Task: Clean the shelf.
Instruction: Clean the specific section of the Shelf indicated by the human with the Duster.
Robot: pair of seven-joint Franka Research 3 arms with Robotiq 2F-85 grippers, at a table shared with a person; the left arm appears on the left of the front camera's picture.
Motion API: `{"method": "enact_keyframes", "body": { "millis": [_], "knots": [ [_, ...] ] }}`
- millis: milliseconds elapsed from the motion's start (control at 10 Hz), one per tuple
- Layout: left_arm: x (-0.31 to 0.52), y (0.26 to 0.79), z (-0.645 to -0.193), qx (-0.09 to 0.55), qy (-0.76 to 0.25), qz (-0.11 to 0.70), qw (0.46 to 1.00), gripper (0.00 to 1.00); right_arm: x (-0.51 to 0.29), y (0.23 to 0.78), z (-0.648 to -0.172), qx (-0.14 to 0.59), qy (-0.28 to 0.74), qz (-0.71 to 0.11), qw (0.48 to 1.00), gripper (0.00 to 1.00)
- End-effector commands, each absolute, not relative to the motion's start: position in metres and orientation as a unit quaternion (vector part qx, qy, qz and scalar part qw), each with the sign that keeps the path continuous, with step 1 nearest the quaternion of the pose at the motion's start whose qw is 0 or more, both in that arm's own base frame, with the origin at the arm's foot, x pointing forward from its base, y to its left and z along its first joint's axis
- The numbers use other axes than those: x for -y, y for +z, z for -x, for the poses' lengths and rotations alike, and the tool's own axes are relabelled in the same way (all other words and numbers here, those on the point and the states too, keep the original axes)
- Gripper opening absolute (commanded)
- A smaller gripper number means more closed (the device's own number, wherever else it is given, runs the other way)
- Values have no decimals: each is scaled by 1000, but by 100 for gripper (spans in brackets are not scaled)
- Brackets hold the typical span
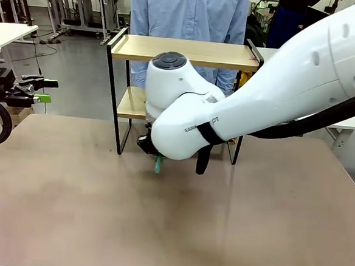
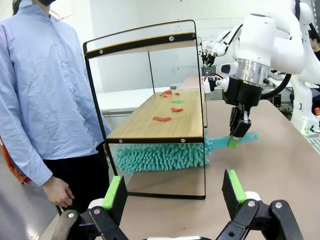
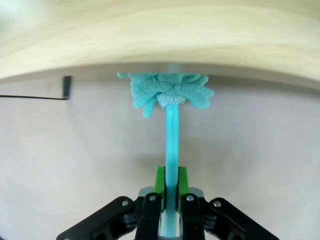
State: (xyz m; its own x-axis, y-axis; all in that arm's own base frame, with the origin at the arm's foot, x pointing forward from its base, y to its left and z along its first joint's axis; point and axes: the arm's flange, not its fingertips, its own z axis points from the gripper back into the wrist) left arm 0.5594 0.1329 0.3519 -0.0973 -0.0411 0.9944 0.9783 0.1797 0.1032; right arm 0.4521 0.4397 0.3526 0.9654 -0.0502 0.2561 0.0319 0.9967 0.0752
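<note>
**Front, left wrist and right wrist views.** The shelf [image 1: 189,51], a two-tier rack of light wooden boards in a thin black frame, stands at the middle of the far edge of the table [image 1: 158,229]. A person [image 1: 189,12] in a light blue shirt stands directly behind it.

The right arm reaches across the middle of the table to the near side of the shelf. Its right gripper [image 3: 170,185] has its jaws clamped together on the flat handle of a teal duster [image 3: 170,92]. In the left wrist view the duster's fringed head [image 2: 160,156] lies beneath the lower board [image 2: 160,122], between that board and the table surface and close under the board's edge. Whether the fringe touches the wood cannot be told. The handle juts out from the near side of the shelf to the right gripper [image 2: 233,142].

Small red scraps [image 2: 161,119] and a green scrap [image 2: 177,101] lie scattered along the top of the lower board.

The left gripper [image 2: 172,187] hangs beyond the left edge of the table, well apart from the shelf. Its green pads [image 2: 112,192] stand wide apart with nothing between them. One hand [image 2: 59,191] of the person hangs at the side, near the shelf's end.
</note>
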Motion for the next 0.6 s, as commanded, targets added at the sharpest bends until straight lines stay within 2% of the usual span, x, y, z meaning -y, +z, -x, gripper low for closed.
{"method": "enact_keyframes", "body": {
  "millis": [0, 500],
  "knots": [
    [-132, 355, -557, 564, -487, 415, 522, 100, -415, 358, -444, 119, -19, -33, 992, 13],
    [-132, 355, -557, 564, -487, 415, 522, 100, -354, 359, -448, 117, -37, 7, 992, 13]
  ]
}}
